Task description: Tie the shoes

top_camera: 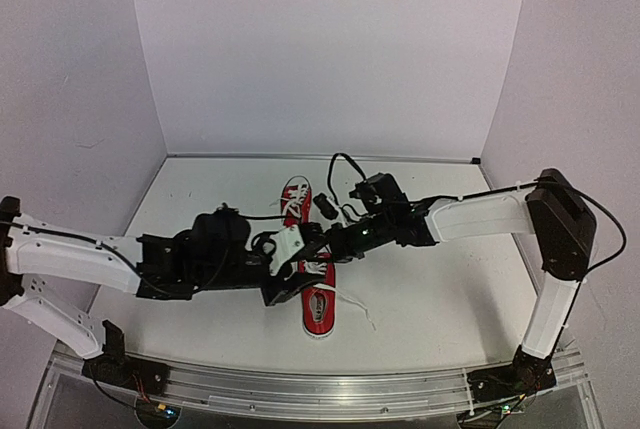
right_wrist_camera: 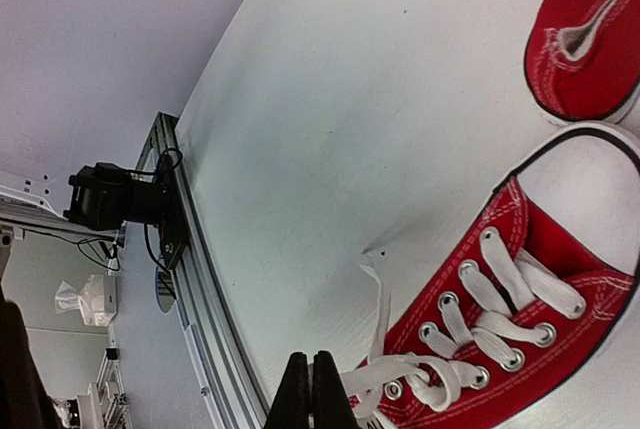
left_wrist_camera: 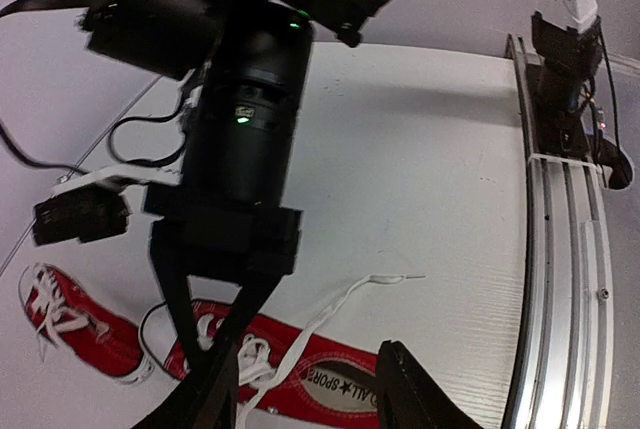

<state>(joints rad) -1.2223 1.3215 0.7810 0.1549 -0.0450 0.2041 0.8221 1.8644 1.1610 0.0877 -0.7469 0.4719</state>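
- Now the left claw stands half open over the nearer shoe, holding nothing.
- Beside it, the right claw is pinched shut against that shoe's laces; I cannot tell whether it grips one.
- Beyond them, the other shoe lies on the worktop.
- Laces look soft, light and slippery, so they are best taken near a loose end.

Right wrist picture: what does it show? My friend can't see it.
A red shoe with white laces lies on a white table, and the robot's shut hand is right beside the laces. Part of the other shoe peeks in at the top right corner.
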